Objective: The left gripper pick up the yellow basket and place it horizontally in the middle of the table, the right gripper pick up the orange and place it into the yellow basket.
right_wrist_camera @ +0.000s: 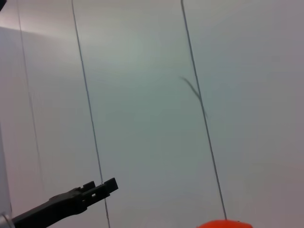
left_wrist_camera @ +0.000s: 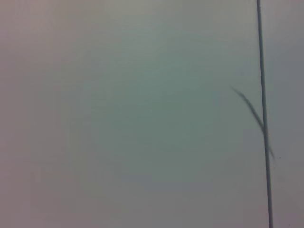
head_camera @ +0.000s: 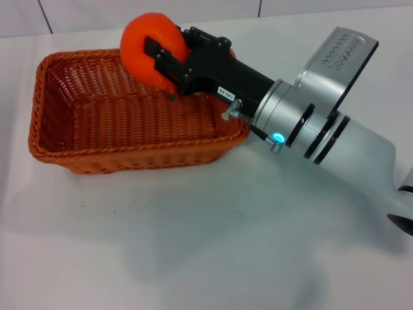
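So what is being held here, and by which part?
The right gripper clamps the orange across its body, above the yellow basket.

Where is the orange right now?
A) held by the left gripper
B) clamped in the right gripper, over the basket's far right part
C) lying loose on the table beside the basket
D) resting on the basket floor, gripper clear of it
B: in the head view the right gripper has its black fingers closed across the orange, holding it over the far right part of the yellow basket; the left gripper is not in view.
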You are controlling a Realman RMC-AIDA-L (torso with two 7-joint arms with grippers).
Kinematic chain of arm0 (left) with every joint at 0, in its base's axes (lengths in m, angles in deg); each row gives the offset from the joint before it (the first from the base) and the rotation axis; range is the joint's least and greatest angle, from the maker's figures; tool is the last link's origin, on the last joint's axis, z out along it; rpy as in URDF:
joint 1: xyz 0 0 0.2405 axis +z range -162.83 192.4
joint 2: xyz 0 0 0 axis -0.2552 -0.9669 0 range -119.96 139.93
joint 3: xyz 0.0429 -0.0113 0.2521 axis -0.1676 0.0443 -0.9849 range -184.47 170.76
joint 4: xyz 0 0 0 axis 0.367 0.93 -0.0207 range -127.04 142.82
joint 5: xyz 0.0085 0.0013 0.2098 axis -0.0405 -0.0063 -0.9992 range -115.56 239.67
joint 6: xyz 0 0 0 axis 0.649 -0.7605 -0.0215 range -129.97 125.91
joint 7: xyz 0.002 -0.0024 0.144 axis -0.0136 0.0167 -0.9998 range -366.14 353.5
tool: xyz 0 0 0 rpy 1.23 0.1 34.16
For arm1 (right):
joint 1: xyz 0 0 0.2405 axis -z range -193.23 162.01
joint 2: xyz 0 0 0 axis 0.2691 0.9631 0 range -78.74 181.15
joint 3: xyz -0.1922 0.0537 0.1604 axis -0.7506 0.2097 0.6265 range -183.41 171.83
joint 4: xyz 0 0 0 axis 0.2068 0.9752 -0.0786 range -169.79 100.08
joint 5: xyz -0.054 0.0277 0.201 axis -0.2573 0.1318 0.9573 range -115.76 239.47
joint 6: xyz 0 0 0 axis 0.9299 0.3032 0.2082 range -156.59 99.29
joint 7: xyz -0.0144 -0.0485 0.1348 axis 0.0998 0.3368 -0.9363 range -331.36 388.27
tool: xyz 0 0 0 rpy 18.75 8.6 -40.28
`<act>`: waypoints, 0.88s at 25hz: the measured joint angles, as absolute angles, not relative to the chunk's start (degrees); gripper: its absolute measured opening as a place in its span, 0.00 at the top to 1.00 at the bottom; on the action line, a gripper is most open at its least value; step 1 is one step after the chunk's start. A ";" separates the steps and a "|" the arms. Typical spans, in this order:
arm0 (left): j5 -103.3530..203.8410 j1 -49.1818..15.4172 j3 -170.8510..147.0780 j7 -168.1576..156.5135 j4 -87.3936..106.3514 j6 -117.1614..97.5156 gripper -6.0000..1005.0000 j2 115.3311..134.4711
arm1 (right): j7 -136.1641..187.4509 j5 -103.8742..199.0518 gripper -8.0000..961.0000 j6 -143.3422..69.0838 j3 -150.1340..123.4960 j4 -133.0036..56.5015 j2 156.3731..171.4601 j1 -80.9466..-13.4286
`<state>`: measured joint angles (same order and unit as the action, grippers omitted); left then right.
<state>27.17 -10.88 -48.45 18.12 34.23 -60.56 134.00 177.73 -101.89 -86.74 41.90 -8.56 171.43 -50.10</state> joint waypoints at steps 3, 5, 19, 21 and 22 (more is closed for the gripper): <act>27.17 -10.87 -48.39 18.11 33.85 -60.57 0.13 134.00 | 177.57 -101.87 0.64 -86.50 42.36 -8.58 171.44 -49.87; 27.16 -10.87 -48.29 18.11 33.77 -60.60 0.13 134.00 | 177.48 -101.84 0.52 -86.38 42.55 -8.60 171.44 -49.83; 27.40 -10.50 -47.52 18.11 33.55 -61.20 0.12 133.97 | 180.07 -101.79 0.01 -86.77 48.18 -9.95 171.44 -49.01; 28.02 -10.37 -47.14 18.11 33.52 -61.24 0.12 133.98 | 182.27 -101.79 0.01 -87.48 50.68 -9.80 171.43 -48.09; 28.25 -10.32 -46.78 18.11 33.45 -61.24 0.12 133.98 | 183.82 -101.79 0.01 -88.55 52.52 -9.64 171.42 -47.31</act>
